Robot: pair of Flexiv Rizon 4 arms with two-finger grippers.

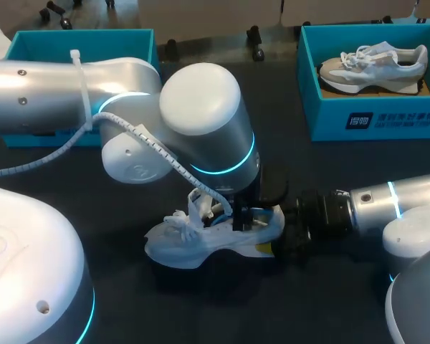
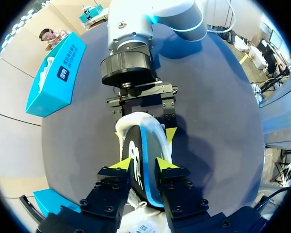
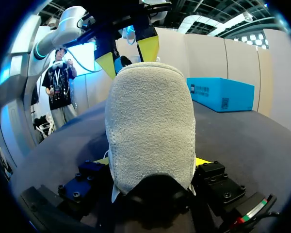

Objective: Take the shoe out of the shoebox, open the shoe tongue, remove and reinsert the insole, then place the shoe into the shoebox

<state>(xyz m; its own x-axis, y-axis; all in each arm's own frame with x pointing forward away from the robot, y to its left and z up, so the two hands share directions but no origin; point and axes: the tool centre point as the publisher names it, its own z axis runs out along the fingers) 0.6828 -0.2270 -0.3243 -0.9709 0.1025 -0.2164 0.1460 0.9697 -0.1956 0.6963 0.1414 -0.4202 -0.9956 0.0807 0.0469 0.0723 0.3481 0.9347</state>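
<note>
The shoe [image 1: 201, 240] lies mid-table, toe left and heel right, its heel clamped by the right gripper [image 1: 274, 240]. The left gripper [image 2: 143, 165] hangs directly above the shoe, pinching the insole [image 2: 144, 145] along its length, so the insole move looks like the left arm's.

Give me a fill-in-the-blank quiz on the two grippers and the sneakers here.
The right gripper clamps the white lace-up sneaker by its ____.
The left gripper pinches a black, blue-edged ____.
A grey-and-white sneaker lies in the teal cardboard shoebox on the robot's ____ side.
Missing: heel; insole; right.
</note>
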